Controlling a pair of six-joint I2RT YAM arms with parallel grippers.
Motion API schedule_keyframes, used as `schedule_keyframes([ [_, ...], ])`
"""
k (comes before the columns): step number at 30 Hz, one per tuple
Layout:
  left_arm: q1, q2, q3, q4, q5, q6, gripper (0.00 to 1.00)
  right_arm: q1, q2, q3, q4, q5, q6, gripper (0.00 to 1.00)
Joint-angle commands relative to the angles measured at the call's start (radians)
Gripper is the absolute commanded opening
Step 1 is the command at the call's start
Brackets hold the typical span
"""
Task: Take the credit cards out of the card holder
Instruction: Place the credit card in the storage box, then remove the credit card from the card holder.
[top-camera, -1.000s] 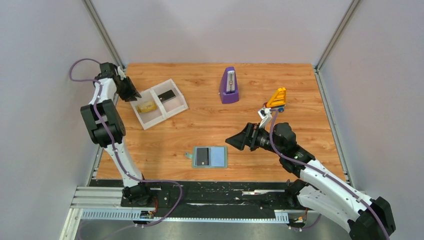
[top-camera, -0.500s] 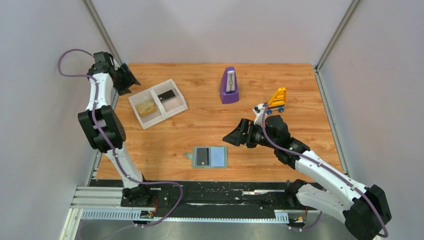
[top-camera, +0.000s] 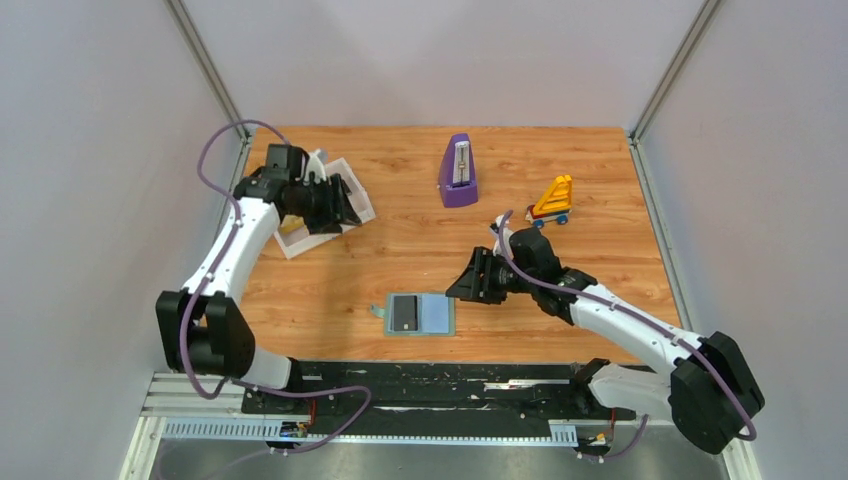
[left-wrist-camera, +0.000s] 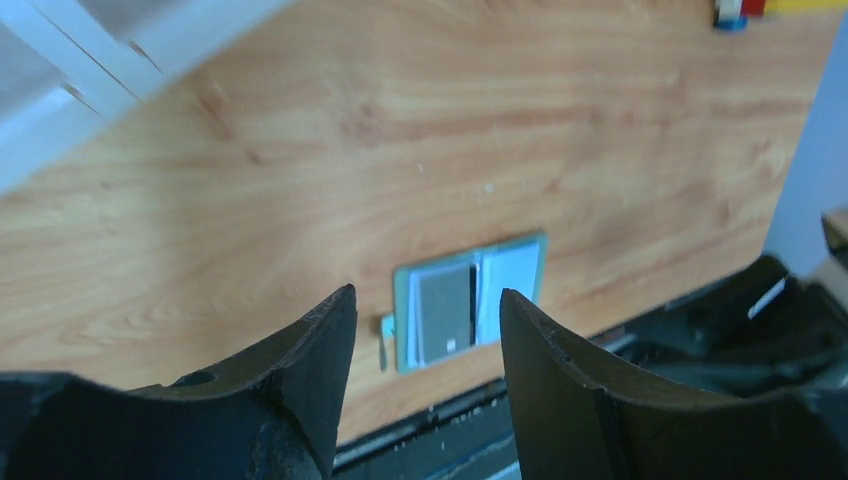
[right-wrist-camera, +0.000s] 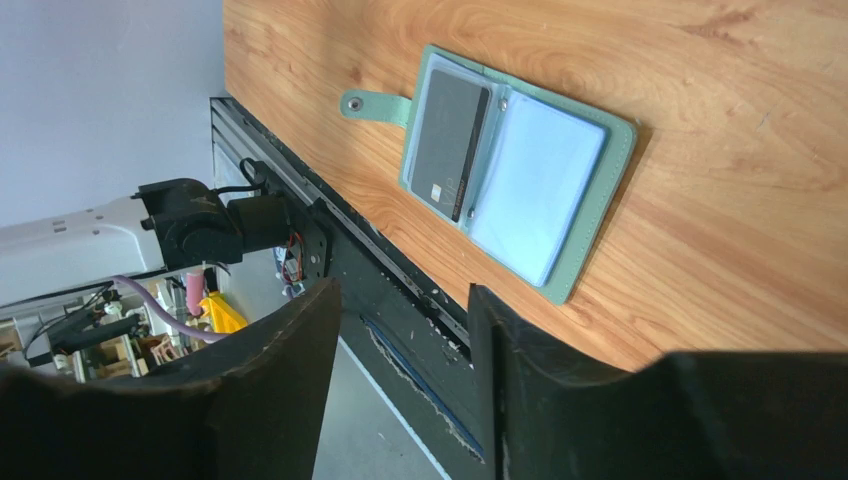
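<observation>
Top external view: cannot make out most of the white two-compartment plastic tray (top-camera: 295, 242), covered by the left gripper (top-camera: 340, 205) hanging over it; glimpse only a yellowish scrap (top-camera: 292, 226) in its left compartment, too hidden to name; see those jaws parted and empty in the left wrist view. Find the pale teal bifold card holder (top-camera: 437, 314) lying open and flat near the front edge of the wooden table (top-camera: 600, 170), with a dark grey-black credit card (top-camera: 404, 312) tucked in its left pocket; cannot tell what the right pocket holds. Note the right gripper (top-camera: 458, 287) near the holder's right side, not touching, jaws spread on nothing. Farther back, a purple metronome (top-camera: 458, 172); behind the right arm, a yellow toy on blue wheels (top-camera: 552, 200).
</observation>
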Motion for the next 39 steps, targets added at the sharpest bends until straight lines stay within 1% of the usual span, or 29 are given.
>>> schedule_keyframes([
  [1,-0.104,-0.131,-0.134,-0.001,0.050,0.024,0.62,0.004,0.051,0.042,0.023,-0.041,0.015,0.43],
  [2,-0.123,-0.145,-0.178,0.003,0.059,0.020,0.61,0.005,0.064,0.040,0.038,-0.045,0.020,0.41],
  [5,-0.190,-0.220,-0.273,0.060,0.084,-0.022,0.57,0.012,0.109,0.051,0.079,-0.052,0.033,0.39],
  [8,-0.220,-0.266,-0.394,0.144,0.099,-0.064,0.56,0.035,0.169,0.085,0.095,-0.042,0.037,0.38],
  [12,-0.247,-0.274,-0.489,0.194,0.106,-0.098,0.56,0.079,0.261,0.120,0.138,-0.027,0.051,0.37],
  [17,-0.266,-0.294,-0.575,0.237,0.071,-0.122,0.61,0.120,0.378,0.164,0.193,-0.007,0.053,0.38],
  [20,-0.276,-0.283,-0.608,0.275,0.065,-0.145,0.62,0.132,0.440,0.186,0.210,-0.018,0.054,0.37],
  [25,-0.303,-0.256,-0.673,0.344,0.035,-0.173,0.62,0.140,0.514,0.205,0.219,0.011,0.032,0.37],
  [33,-0.329,-0.185,-0.715,0.443,0.045,-0.198,0.59,0.140,0.598,0.227,0.222,0.008,0.007,0.35],
  [37,-0.342,-0.140,-0.721,0.486,0.059,-0.205,0.53,0.140,0.614,0.227,0.240,-0.001,0.001,0.33],
  [39,-0.347,-0.122,-0.727,0.499,0.059,-0.209,0.48,0.140,0.622,0.228,0.246,-0.013,-0.002,0.31],
])
